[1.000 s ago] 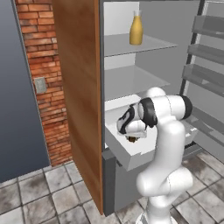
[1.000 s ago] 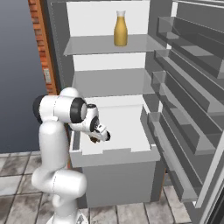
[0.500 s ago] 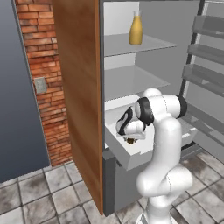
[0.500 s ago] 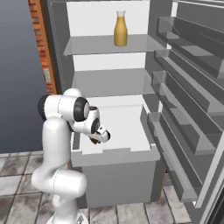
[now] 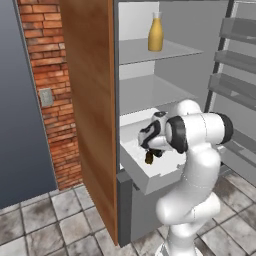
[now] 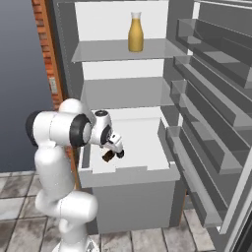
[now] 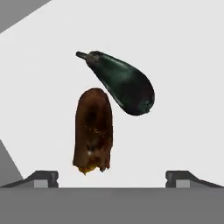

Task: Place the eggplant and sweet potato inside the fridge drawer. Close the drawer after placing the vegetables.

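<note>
The gripper (image 7: 111,177) hangs spread wide over the fridge drawer (image 6: 142,174); nothing held. In the drawer, the sweet potato (image 7: 92,131) lies just beside the eggplant (image 7: 122,82)

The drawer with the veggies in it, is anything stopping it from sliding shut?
The gripper, jaws wide open, hangs over the fridge drawer, above the sweet potato and eggplant. The arm must lift clear first; nothing else visible blocks it.

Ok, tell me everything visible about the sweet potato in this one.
The sweet potato is a brown oblong lump with a rough, mottled skin and an orange-tinged ragged end toward the camera. In the hand view it lies on the white floor of the fridge drawer, beside the dark eggplant, their upper ends close or touching. The gripper stands open above it, fingertips clear of it.
</note>
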### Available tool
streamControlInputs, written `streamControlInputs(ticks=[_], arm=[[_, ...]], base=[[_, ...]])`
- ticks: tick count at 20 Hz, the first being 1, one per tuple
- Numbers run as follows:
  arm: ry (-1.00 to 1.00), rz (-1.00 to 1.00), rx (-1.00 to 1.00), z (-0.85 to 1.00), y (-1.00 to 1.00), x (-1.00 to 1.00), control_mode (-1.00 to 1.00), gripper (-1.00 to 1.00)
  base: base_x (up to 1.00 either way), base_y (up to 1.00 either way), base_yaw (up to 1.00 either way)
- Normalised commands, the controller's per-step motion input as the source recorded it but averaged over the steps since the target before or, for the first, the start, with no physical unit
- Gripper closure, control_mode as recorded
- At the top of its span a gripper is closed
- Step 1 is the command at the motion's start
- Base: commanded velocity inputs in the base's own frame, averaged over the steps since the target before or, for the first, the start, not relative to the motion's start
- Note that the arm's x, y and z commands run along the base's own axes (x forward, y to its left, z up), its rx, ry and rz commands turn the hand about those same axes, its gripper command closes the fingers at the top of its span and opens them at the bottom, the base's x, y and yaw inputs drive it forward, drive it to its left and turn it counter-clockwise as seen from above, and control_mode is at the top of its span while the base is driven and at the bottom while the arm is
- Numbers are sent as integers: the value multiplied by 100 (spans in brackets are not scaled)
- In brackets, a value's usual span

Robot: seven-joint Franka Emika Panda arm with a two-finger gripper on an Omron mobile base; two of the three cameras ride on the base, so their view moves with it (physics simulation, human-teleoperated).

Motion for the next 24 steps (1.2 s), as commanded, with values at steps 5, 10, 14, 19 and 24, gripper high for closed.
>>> streamControlInputs(ticks=[5,10,14,19,24], arm=[[-15,-3,4,62,-31,-98,-100,-100],[-14,-9,7,48,-46,-100,-100,-100],[-11,-11,10,53,-49,-100,-100,-100],[-2,-12,17,7,-44,-100,-100,-100],[-1,-7,10,-15,-50,-55,-100,-100]], base=[[0,0,0],[0,0,0],[0,0,0],[0,0,0],[0,0,0]])
